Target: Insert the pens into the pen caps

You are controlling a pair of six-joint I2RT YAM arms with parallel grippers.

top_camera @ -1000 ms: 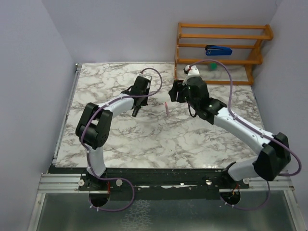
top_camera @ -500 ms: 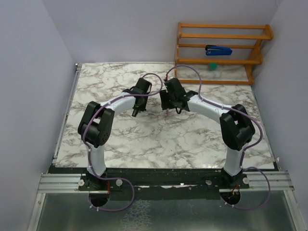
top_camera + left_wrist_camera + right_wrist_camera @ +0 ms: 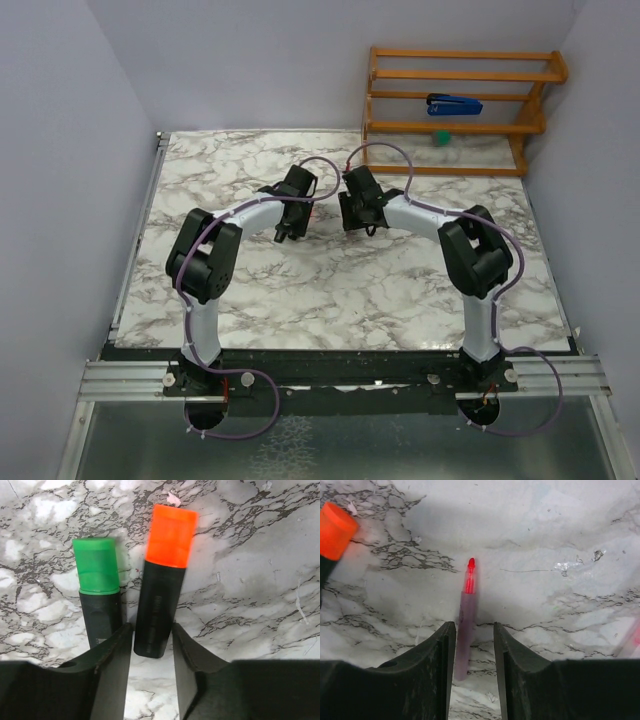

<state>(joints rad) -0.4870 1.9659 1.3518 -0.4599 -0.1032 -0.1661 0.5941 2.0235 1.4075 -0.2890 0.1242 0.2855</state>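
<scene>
Faintly, illegible lettering (image 3: 158, 611) on orange-capped pen (image 3: 161, 582).

The left arm (image 3: 240, 214) and right arm (image 3: 425, 212) bent inward, wrists nearly meeting. The right gripper (image 3: 474, 627) had its jaws apart. The left gripper (image 3: 152, 630) stood narrowly parted, its grip unclear.

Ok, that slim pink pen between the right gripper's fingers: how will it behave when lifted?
The pink pen looks thin and rigid, so it is probably light and stiff. Its seemingly round body lies flat on the smooth marble table, so it may roll as the right gripper closes. The bare red tip could smear if dragged.
</scene>
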